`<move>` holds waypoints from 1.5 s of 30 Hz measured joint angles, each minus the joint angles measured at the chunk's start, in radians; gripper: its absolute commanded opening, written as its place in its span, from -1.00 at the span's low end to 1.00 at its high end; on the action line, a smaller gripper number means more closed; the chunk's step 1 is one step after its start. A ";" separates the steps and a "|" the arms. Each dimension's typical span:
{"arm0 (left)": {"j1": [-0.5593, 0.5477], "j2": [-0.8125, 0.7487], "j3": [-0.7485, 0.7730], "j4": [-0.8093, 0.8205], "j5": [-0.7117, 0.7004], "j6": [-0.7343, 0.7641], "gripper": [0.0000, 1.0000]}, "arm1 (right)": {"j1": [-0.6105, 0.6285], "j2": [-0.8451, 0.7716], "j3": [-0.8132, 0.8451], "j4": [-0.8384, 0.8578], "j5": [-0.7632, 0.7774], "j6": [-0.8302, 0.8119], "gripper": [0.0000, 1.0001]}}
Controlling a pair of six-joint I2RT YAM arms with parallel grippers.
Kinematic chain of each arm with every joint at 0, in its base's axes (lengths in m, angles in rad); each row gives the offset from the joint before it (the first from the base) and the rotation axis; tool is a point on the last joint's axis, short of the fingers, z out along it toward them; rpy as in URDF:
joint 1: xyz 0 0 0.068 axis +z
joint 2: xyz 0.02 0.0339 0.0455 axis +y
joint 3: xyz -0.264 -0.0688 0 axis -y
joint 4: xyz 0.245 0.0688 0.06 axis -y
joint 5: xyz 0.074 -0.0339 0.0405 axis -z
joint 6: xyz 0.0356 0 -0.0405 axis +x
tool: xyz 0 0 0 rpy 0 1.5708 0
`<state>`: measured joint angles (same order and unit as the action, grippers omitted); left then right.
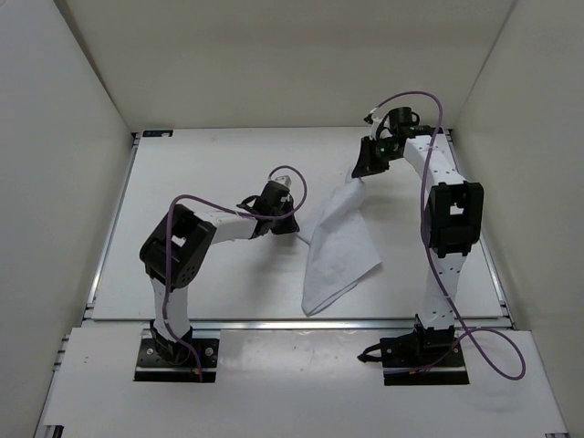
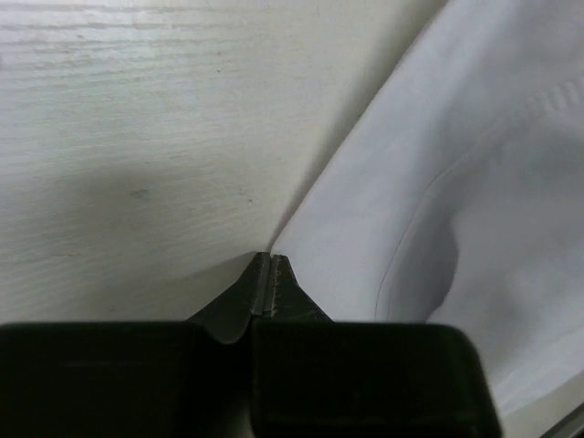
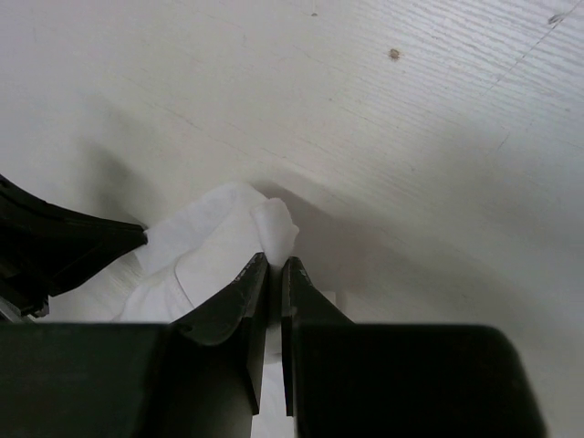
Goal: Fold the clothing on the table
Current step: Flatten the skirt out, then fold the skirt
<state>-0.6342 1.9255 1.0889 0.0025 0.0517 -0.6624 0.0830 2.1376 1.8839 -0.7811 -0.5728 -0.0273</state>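
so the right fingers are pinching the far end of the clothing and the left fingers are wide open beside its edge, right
Not quite. The left fingers are shut, not wide open: the left wrist view shows their tips together at the edge of the clothing. The right fingers do pinch its far end.

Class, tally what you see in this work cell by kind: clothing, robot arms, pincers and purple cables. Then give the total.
clothing: 1
robot arms: 2 (left arm, right arm)
pincers: 2 (left pincer, right pincer)
purple cables: 2 (left cable, right cable)
Total: 7
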 measured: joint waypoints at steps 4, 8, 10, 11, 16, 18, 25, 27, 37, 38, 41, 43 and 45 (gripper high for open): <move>0.028 -0.029 0.022 -0.056 -0.018 0.056 -1.00 | 0.004 -0.046 0.000 -0.005 0.016 -0.002 -1.00; 0.079 -0.068 0.131 -0.155 -0.070 0.156 -1.00 | 0.021 -0.108 0.005 0.000 0.042 0.011 -0.99; 0.111 -0.089 0.226 -0.206 -0.093 0.212 -1.00 | 0.022 -0.136 0.009 0.026 0.040 0.047 -0.99; 0.128 -0.101 0.280 -0.224 -0.101 0.240 -1.00 | 0.025 -0.149 0.013 0.046 0.032 0.064 -1.00; 0.246 -0.151 0.580 -0.282 -0.153 0.362 -1.00 | 0.026 -0.158 0.171 0.092 0.021 0.130 -1.00; 0.283 -0.151 0.725 -0.298 -0.170 0.403 -1.00 | 0.024 -0.153 0.302 0.093 0.021 0.145 -0.99; 0.246 -0.391 0.640 -0.240 -0.175 0.476 -1.00 | 0.041 -0.420 0.109 0.267 0.095 0.136 -1.00; 0.217 -0.520 0.447 -0.195 -0.177 0.480 -1.00 | 0.050 -0.547 -0.098 0.344 0.117 0.129 -1.00; 0.121 -0.893 -0.281 -0.320 -0.164 0.387 -1.00 | 0.192 -0.874 -0.980 0.409 0.171 0.175 -1.00; 0.137 -0.917 -0.305 -0.325 -0.151 0.372 -1.00 | 0.193 -0.891 -1.019 0.412 0.155 0.191 -1.00; 0.163 -0.914 -0.323 -0.301 -0.128 0.349 -1.00 | 0.148 -0.892 -1.056 0.459 0.112 0.229 -1.00; 0.163 -0.861 -0.325 -0.265 -0.119 0.346 -1.00 | 0.121 -0.856 -1.052 0.514 0.097 0.238 -0.99; 0.163 -0.780 -0.325 -0.237 -0.116 0.341 -1.00 | 0.109 -0.795 -1.036 0.544 0.091 0.241 -1.00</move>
<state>-0.4709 1.1458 0.7639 -0.2340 -0.0639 -0.3210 0.1921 1.3426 0.8478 -0.2371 -0.4820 0.2134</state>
